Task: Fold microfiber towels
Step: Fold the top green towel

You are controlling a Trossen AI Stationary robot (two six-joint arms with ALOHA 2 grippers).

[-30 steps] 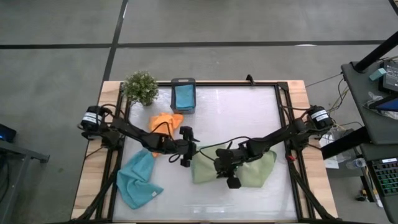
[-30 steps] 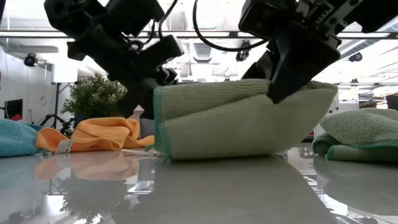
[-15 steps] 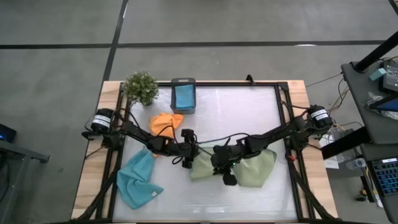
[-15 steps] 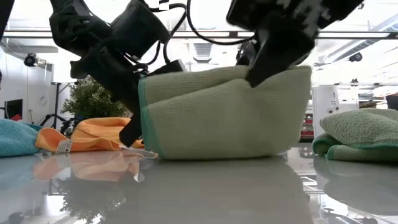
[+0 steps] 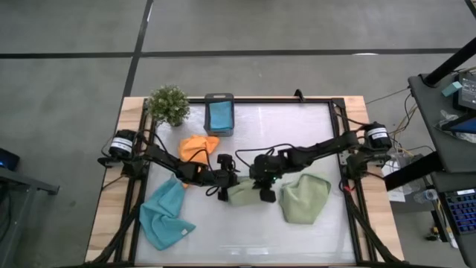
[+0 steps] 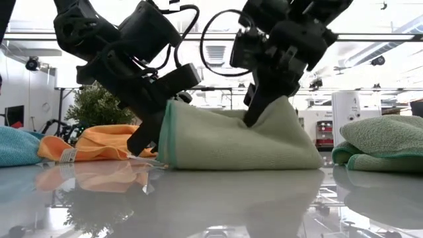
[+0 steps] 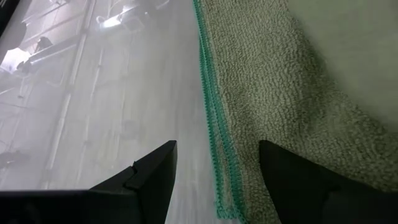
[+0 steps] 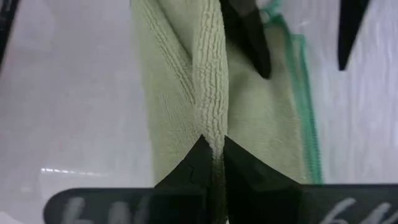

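Observation:
A sage green towel (image 5: 244,195) lies folded at the table's middle; its green-stitched hem (image 7: 214,143) faces left. My right gripper (image 8: 211,149) is shut on its top. My left gripper (image 5: 227,187) stands open at that hem: one finger (image 7: 305,180) is over the cloth, the other (image 7: 146,180) over bare table. Whether either touches, I cannot tell. A second sage green towel (image 5: 305,197) lies crumpled to the right. An orange towel (image 5: 198,146) and a light blue one (image 5: 163,216) lie at the left. Another blue towel sits in the dark box (image 5: 219,115). My right gripper pinches a raised ridge of the towel's upper layer (image 8: 208,124) between its two fingertips. The fingers slant down from the table's right and run along the ridge. The cloth rises to a peak at the fingers (image 6: 258,116), and the rest of the towel lies on the table.
A small potted plant (image 5: 169,104) stands at the far left corner beside the dark box. Bare tabletop (image 5: 290,141) spreads behind the grippers and along the near edge (image 5: 245,238).
My right gripper has gone mostly toward the table's far edge, still shut on the green towel. It has carried the towel's right part over toward the hem, so the towel has folded up narrower and lower, clear of the second green towel. My left gripper has sunk to the hem.

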